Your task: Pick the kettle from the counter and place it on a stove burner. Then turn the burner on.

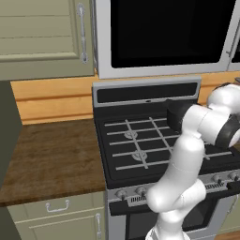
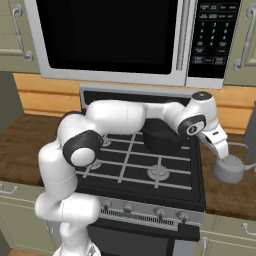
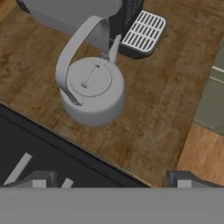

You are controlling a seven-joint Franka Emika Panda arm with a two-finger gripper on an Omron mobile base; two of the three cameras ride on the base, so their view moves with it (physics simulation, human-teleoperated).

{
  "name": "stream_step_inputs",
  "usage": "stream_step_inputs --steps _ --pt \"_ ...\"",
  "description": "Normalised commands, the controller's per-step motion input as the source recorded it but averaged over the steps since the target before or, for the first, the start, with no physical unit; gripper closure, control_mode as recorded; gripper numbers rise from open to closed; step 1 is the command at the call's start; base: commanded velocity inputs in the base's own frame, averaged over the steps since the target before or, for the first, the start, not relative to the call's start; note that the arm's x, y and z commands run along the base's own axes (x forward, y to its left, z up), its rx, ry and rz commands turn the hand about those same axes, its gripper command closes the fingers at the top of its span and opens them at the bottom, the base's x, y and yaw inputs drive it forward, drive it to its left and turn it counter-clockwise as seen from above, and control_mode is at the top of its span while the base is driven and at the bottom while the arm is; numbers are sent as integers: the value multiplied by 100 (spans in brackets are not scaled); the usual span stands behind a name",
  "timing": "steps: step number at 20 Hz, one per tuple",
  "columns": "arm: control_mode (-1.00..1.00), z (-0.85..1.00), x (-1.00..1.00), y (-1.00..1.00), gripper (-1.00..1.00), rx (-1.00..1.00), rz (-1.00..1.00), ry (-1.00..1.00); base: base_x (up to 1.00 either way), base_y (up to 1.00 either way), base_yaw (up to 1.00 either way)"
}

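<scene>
Nearest the hand camera, the two dark fingertips (image 3: 38, 178) of the pincer (image 3: 111, 178) rise at the bottom of the frame, one at the lower left and one at the lower right. They stand wide apart with nothing between them. Above them and left of centre sits the kettle (image 3: 92, 89), a squat grey metal body with a round lid, a small knob and a thin handle arching over its upper left side. It rests on the brown wood-grain tabletop (image 3: 162, 100), clear of the fingertips. The black edge of the range (image 3: 57, 153) runs diagonally across the lower left, just beside the kettle's base. Behind the kettle, at the top of the frame, stands a grey appliance (image 3: 70, 13) with a pale slotted tray (image 3: 144, 30) at its foot; the kettle's spout points toward it.

From the right base camera, the kettle (image 2: 229, 169) sits at the right edge of the frame on the tabletop (image 2: 225, 192), just right of the range. The white arm (image 2: 120, 117) reaches across the cooktop from the lower left, and its hand angles down toward the kettle's left side. A black pot (image 2: 161, 137) rests on the rear part of the grate, partly behind the arm. Round burner rings (image 2: 158, 172) show under the pale bars near the front.

From the left base camera, the arm (image 1: 187, 154) bends over the cooktop at the right, and a stretch of tabletop (image 1: 51, 159) lies at the left.
</scene>
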Motion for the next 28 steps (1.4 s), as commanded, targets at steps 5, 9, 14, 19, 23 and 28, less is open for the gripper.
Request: stream_step_inputs --steps 5,9,14,19,23,28 --pt "-100 -11 13 -11 -100 0 0 0 0 0 0" --pt "-100 0 30 -3 -100 0 0 0 0 0 0" --pt "-100 -11 34 -4 -100 0 0 0 0 0 0" --pt "-100 -17 28 -19 -100 0 0 0 0 0 0" --pt "-100 -15 26 -20 -100 0 0 0 0 0 0" --pt "-100 -10 24 -19 -100 0 0 0 0 0 0"
